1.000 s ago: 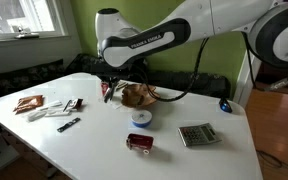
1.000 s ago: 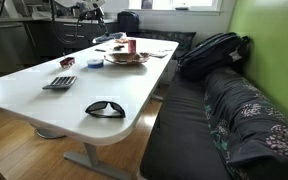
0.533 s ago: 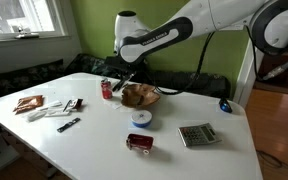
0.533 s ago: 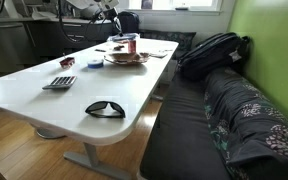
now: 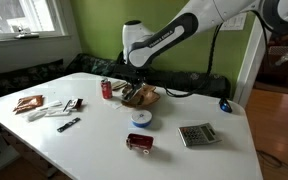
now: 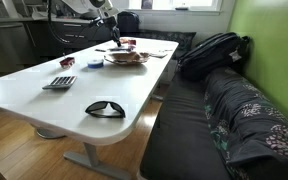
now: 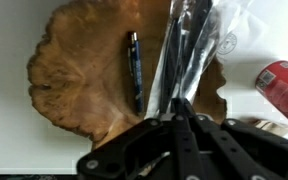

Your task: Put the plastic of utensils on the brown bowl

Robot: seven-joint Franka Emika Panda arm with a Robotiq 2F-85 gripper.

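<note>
White table (image 5: 44,130) bears the brown bowl (image 7: 79,75); wrist view alone shows tool (image 7: 179,104) pinching plastic of utensils (image 7: 190,45).

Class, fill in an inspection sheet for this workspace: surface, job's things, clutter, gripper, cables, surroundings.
Surface: white table, loose items scattered on it.
Job's things: packet held over bowl; contact cannot be told.
Clutter: can, disc, calculator, sunglasses; dark pen-like item in the bowl.
Gripper: gripper shut on the packet.
Cables: black cable hanging from the arm.
Surroundings: window, green wall, backpack on bench.
</note>
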